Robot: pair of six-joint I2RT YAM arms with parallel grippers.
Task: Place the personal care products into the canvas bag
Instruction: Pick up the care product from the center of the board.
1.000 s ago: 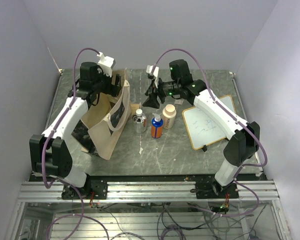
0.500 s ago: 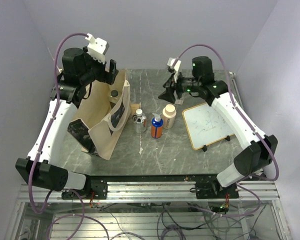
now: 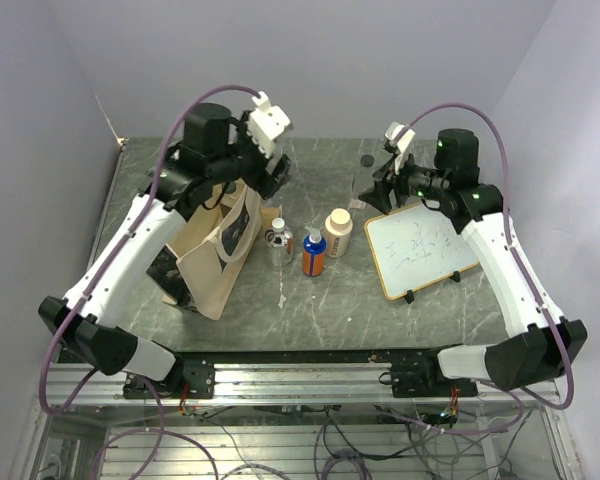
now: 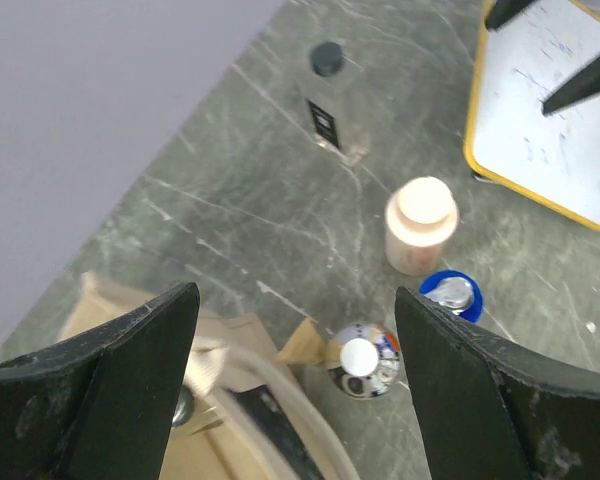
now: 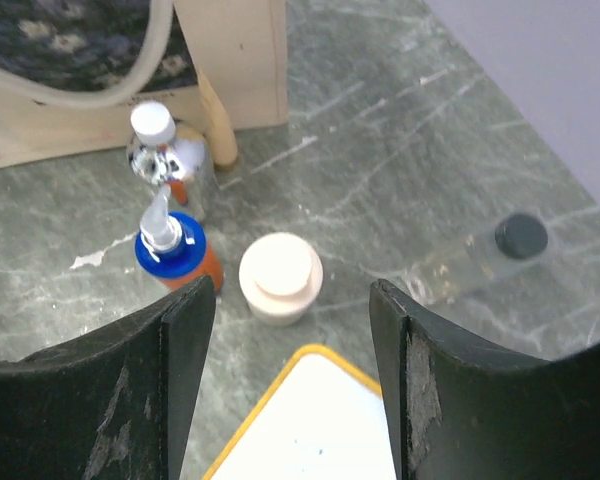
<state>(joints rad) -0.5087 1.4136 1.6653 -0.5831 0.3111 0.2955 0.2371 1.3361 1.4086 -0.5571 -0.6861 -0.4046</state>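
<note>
The canvas bag (image 3: 212,245) stands open at the left, picture side facing right. The silver bottle (image 3: 279,242), the blue-and-orange bottle (image 3: 314,252) and the cream wide-lidded bottle (image 3: 338,232) stand in a row beside it. One clear bottle with a dark cap (image 3: 366,160) stands at the far middle. My left gripper (image 3: 272,176) is open and empty above the bag's right edge; its wrist view shows the silver bottle (image 4: 362,358) between the fingers (image 4: 130,380) and the bag (image 4: 230,420) below. My right gripper (image 3: 378,186) is open and empty, high above the cream bottle (image 5: 280,277) and the whiteboard's corner.
A yellow-framed whiteboard (image 3: 420,245) lies at the right, next to the cream bottle, and also shows in the right wrist view (image 5: 310,430). A small dark round cap (image 4: 180,408) shows inside the bag's opening. Grey walls close the table at the back and sides.
My left gripper has swung right, from over the bag's opening to its right edge. My right gripper has drawn back to the right, away from the bag, towards the whiteboard.
</note>
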